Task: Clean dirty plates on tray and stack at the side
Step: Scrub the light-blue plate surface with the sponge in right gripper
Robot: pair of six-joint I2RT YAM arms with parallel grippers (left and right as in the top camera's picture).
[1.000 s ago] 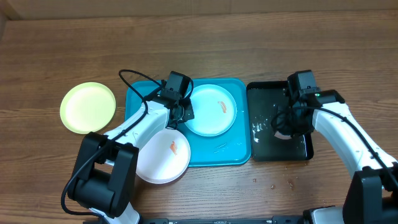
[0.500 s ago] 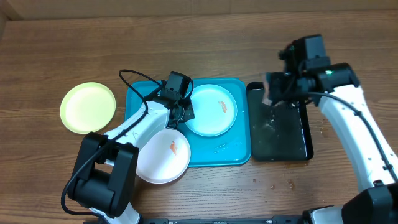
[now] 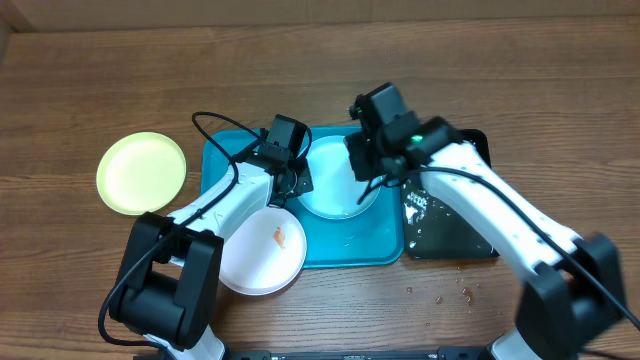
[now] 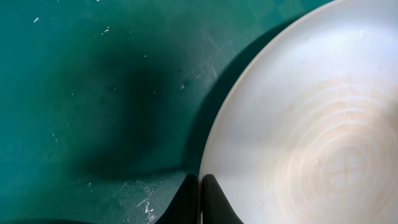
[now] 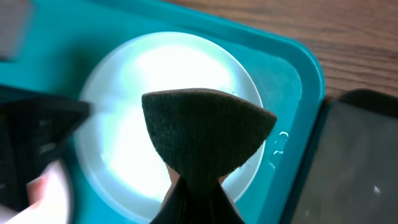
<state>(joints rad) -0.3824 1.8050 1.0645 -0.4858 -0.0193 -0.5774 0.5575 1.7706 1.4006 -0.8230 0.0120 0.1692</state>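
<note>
Where the turquoise tray [image 3: 372,250] ended nearest the arms' bases, the white plate [image 3: 255,265] lay half over its rim, its orange smear [image 3: 278,237] unwiped, evidently awaiting its turn. Further back, the left gripper [image 4: 199,186] was clenched at the edge of the light blue plate [image 3: 330,195], probably steadying it for scrubbing. Above that plate the right gripper [image 5: 198,186] grasped a dark scouring pad [image 5: 205,124], face down to wipe. Off to the left, the yellow-green plate [image 3: 141,172] sat on the table [image 3: 500,80], looking clean and likely starting the stack.

No text or number seems readable on the tray [image 3: 350,245] or plates [image 3: 140,172] in these soft views.
</note>
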